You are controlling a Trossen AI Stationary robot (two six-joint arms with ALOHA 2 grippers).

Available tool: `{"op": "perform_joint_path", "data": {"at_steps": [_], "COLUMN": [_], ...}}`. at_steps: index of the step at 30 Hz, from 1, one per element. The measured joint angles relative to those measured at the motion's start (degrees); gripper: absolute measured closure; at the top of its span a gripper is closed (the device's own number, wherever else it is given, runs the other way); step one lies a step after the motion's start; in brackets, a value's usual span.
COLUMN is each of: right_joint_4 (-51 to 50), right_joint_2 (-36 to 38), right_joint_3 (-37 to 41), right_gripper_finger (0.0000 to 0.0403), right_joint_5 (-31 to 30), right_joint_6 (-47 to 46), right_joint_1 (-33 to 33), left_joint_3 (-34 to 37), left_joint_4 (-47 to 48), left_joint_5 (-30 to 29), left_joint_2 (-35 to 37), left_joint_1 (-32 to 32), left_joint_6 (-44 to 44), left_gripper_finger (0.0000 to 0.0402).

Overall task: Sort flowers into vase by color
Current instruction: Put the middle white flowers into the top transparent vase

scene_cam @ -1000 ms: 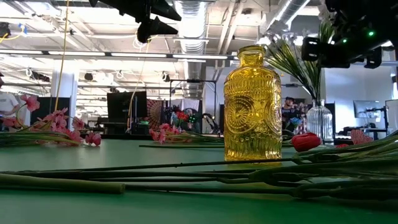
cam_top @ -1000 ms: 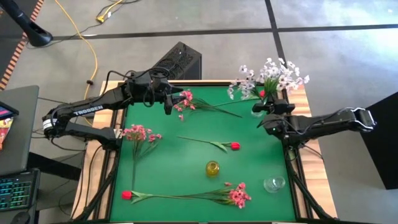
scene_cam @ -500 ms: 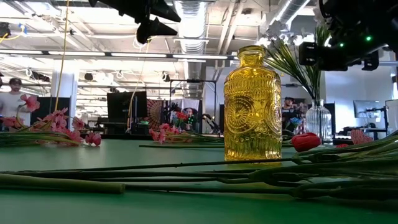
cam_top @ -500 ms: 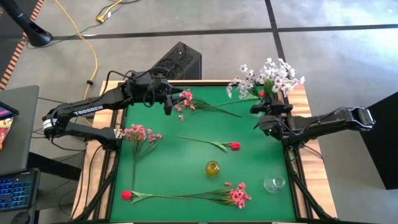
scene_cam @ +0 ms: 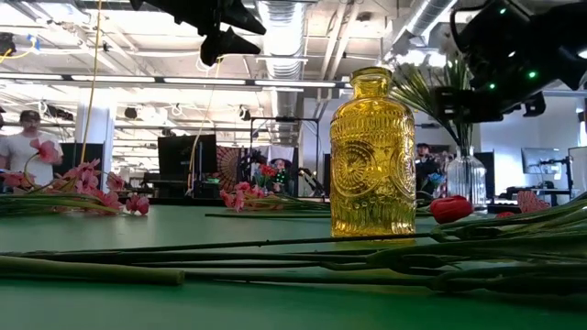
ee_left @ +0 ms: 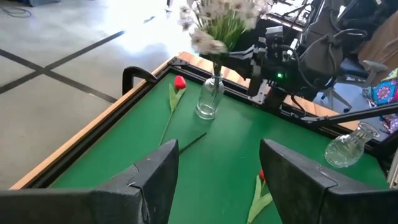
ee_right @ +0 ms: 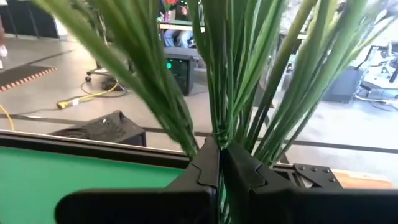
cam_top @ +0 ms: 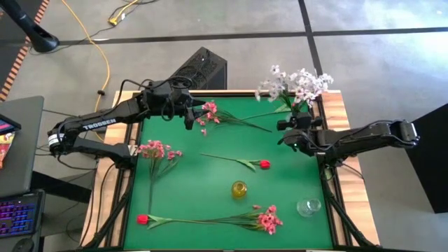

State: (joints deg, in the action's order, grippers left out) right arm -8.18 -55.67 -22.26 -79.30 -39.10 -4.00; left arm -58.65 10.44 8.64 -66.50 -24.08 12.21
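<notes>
Right gripper [cam_top: 288, 130], at the far right of the green table [cam_top: 210, 178]: fingers pressed together on the green stems of the white flower spray [cam_top: 297, 82], as the right wrist view shows, where the stems fan out above the two closed fingers [ee_right: 214, 168]. The grip sits low on the stems, presumably so that the blossoms stay clear above and the bunch can be steered by its base. The spray stands in, or just over, the clear vase [ee_left: 210, 99] at the table's far right corner; whether the stem ends already rest inside cannot be told.

Left gripper [cam_top: 189, 115], at the far left of the table beside a pink spray [cam_top: 208, 114]: fingers partly open, empty, touching nothing; the arm appears to wait.

Unsorted flowers lie flat on the table: a second pink spray [cam_top: 155, 150] at the left, a red bud [cam_top: 264, 164] near the centre, and along the near edge a pink spray [cam_top: 267, 220] with a red bud [cam_top: 142, 219]. A yellow vase [cam_top: 239, 189] and another clear vase [cam_top: 308, 206] stand empty, probably awaiting the remaining colours.
</notes>
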Motion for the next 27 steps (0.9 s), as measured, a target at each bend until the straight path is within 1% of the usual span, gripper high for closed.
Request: {"op": "perform_joint_path", "data": {"at_steps": [7,16,24,27], "right_joint_4": [-0.38,-0.78,-0.61,-0.49], "right_joint_2": [-1.95,-4.63,-4.21,-4.23], "right_joint_3": [0.00,-0.02,-0.02,-0.05], "right_gripper_finger": [0.0368,0.0363,0.0362,0.0355], "right_joint_5": [2.98,5.04,5.11,5.08], "right_joint_6": [-0.10,0.34,6.24,7.95], "right_joint_1": [-1.08,-1.04,-0.97,-0.89], "left_joint_3": [0.00,0.00,0.00,0.00], "left_joint_4": [1.24,1.26,1.28,1.29], "left_joint_5": [0.00,0.02,0.02,0.02], "left_joint_2": [0.00,0.00,0.00,0.00], "left_joint_1": [0.00,-0.01,0.00,0.00], "left_joint_6": [0.49,1.00,1.09,1.09], "left_gripper_finger": [0.0189,0.0189,0.0189,0.0189]}}
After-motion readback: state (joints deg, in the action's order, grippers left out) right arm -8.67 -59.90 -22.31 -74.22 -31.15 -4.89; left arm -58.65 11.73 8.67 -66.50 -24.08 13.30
